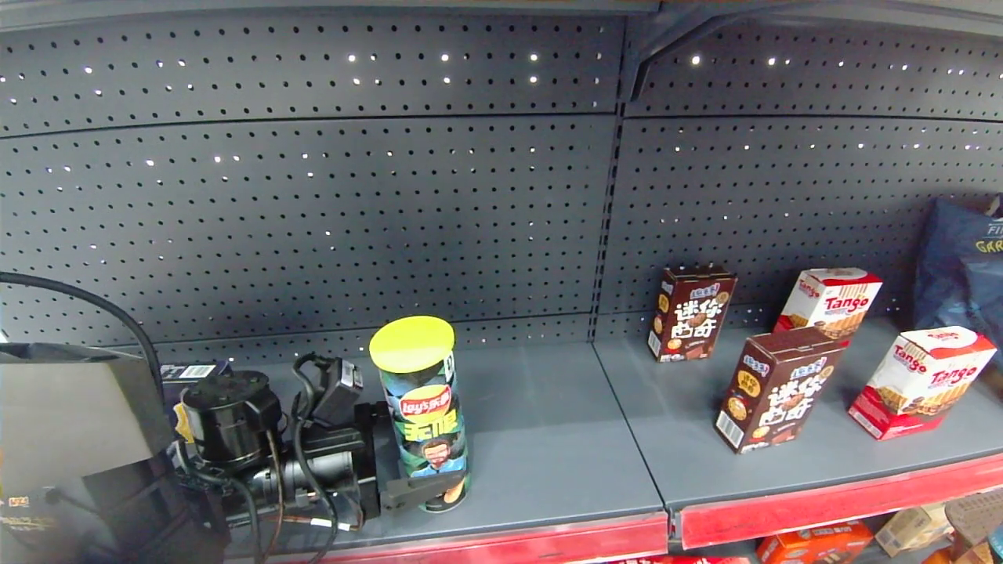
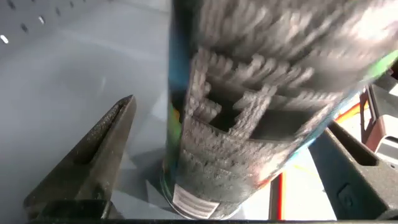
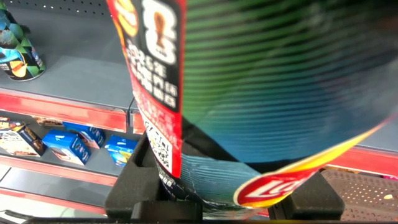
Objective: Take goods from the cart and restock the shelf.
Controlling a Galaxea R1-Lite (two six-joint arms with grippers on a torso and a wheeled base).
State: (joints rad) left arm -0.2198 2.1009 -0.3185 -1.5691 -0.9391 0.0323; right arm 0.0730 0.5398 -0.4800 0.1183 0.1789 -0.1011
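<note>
A tall chip can (image 1: pixel 425 415) with a yellow-green lid stands upright on the grey shelf (image 1: pixel 548 423), near its front edge at the left. My left gripper (image 1: pixel 439 479) is open around the can's lower part. In the left wrist view the can (image 2: pixel 249 124) sits between the fingers (image 2: pixel 93 162), with a gap on one side. My right gripper (image 3: pixel 227 186) is shut on a second chip can (image 3: pixel 261 81), held in front of the shelf. Farther off in that view stands the first can (image 3: pixel 18 56).
Two brown biscuit boxes (image 1: pixel 689 313) (image 1: pixel 776 389) and two red-and-white wafer boxes (image 1: pixel 829 301) (image 1: pixel 921 381) stand on the shelf's right half, beside a dark blue bag (image 1: pixel 964 266). The perforated back panel (image 1: pixel 313 219) rises behind. Blue boxes (image 3: pixel 68 146) sit on a lower shelf.
</note>
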